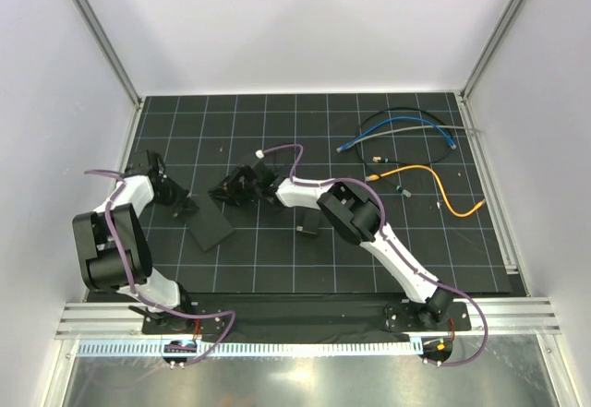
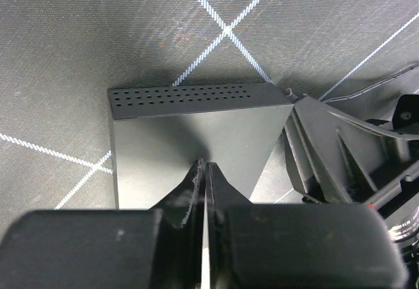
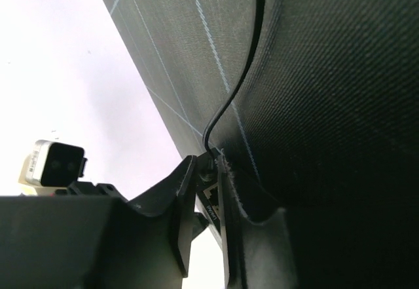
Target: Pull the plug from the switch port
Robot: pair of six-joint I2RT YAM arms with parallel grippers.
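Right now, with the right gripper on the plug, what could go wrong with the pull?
1. The left gripper is shut with its tips on top of the switch, apparently not around it, so the switch could slide along with the pull.
2. The right gripper holds the small plug right where the thin black cable enters; a slip could load the cable.
3. The grippers sit close together and could bump.
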